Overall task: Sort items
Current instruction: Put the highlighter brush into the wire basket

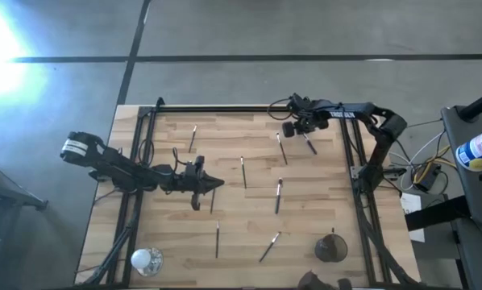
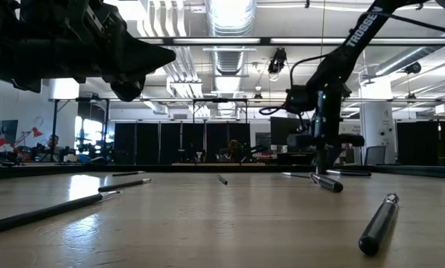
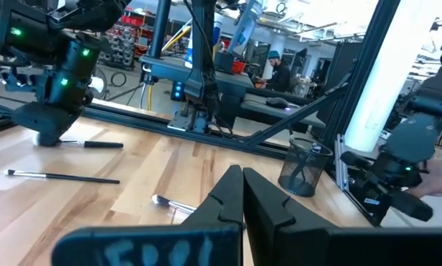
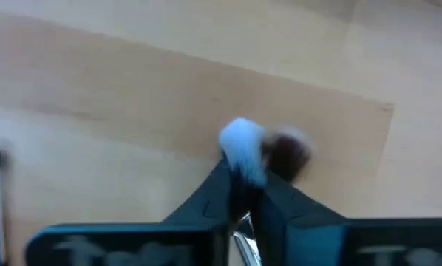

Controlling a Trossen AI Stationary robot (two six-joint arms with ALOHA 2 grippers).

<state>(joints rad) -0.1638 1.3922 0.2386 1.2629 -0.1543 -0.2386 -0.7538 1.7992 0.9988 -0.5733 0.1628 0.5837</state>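
- Right gripper (image 4: pixel 245 177) low at the table's far side, jaws clamped on a brush (image 4: pixel 243 148);
- Left gripper (image 3: pixel 242 193) above the table (image 1: pixel 322 234), jaws together, empty.

Only one partial marking reads — white letters "TROSSE" along the right arm (image 2: pixel 356 33) — nothing else

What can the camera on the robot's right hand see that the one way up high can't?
Only the right wrist view shows the right gripper shut on a brush's fluffy tip. Only the high view shows the whole table, the left gripper, the dark cup and the silver cup. Both show the right gripper and light wood.
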